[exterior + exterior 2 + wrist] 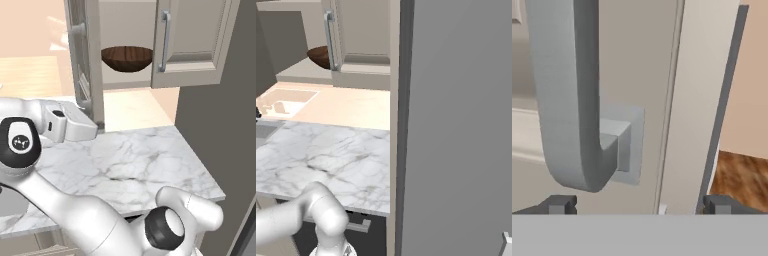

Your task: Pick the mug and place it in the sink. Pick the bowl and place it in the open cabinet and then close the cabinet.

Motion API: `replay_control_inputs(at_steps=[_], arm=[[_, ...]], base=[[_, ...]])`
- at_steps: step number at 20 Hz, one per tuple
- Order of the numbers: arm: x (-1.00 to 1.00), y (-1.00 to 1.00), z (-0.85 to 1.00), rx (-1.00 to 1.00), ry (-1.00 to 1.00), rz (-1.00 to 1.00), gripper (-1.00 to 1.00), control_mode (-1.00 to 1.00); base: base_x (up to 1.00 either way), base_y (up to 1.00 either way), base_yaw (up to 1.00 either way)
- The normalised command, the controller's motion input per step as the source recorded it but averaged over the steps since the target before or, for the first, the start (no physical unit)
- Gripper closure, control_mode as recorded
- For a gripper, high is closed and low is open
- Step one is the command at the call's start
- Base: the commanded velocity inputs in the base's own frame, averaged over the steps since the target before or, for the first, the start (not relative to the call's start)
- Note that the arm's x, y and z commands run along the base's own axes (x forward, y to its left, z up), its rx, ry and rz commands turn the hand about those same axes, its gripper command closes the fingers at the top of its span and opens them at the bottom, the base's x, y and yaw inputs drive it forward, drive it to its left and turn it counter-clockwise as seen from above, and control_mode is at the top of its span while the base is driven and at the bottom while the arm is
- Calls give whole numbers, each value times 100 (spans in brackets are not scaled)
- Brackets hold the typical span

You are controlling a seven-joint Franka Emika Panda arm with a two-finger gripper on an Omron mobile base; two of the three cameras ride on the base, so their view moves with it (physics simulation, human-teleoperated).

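Right up against my hand camera is the silver bar handle (572, 115) of the open cabinet door (642, 75), curving down just above and between my gripper (640, 204), whose jaws are spread fully wide and hold nothing. Past the door's edge, off to the gripper's right, I see a patch of the wooden floor. The bowl is wide, shallow, dark brown wood with visible grain, resting on the shelf inside the cabinet (192, 42). My worry: pushing off-centre could let the fingers slide off the door's edge or snag on the handle, leaving the door ajar.
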Motion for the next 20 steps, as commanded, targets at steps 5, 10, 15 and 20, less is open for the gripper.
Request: replay_control_inputs(at_steps=[5,10,15,20], arm=[[-12,-48,0,0,2,0,-100,-100],[0,-43,0,0,0,2,-100,-100],[0,-45,0,0,0,7,-100,-100],[0,-29,4,-5,0,9,-100,-100]], base=[[0,0,0],[0,0,0],[0,0,0],[0,0,0]])
